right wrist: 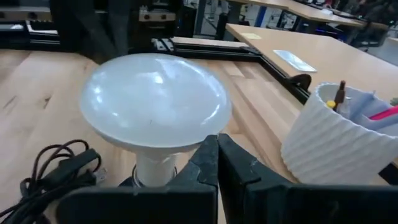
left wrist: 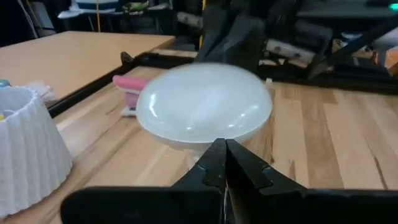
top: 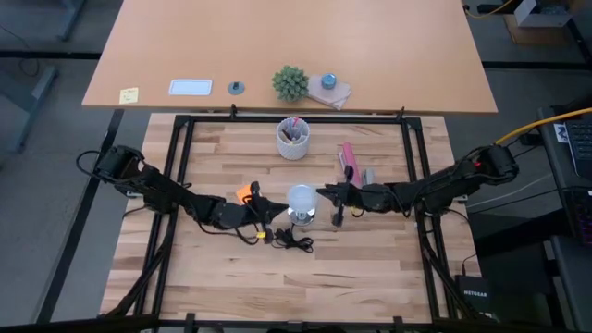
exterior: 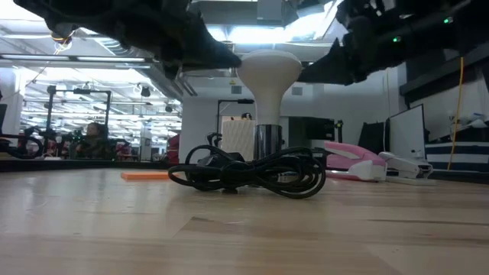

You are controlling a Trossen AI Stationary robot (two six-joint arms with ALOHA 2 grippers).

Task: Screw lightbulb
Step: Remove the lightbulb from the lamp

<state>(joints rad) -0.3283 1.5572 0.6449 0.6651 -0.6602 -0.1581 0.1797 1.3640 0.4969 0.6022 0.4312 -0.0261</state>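
Note:
The white lightbulb (top: 302, 197) stands upright at the table's middle, wide end up. Its narrow base sits in a round silvery fitting (exterior: 267, 140). My left gripper (top: 280, 212) is shut, just left of the bulb, with its tips (left wrist: 222, 148) below the wide end. My right gripper (top: 323, 194) is shut, just right of the bulb, with its tips (right wrist: 215, 142) beside the bulb's wide end. In the low view both grippers reach in level with the bulb's head (exterior: 268, 67). My left gripper's shut fingertips (left wrist: 214, 155) come level from the table's left, close under the bulb's wide end (left wrist: 186, 140). I cannot tell whether they touch it. My right gripper's shut fingertips (right wrist: 208, 152) come level from the table's right, close to the bulb's underside (right wrist: 180, 146). I cannot tell whether they touch it.
A coiled black cord (top: 294, 240) lies just near of the fitting. A white ribbed cup of pens (top: 293, 139) stands behind the bulb, and a pink stapler (top: 349, 159) to its right. A small orange piece (top: 244, 193) lies by the left gripper. Black frame rails (top: 176, 166) border the board.

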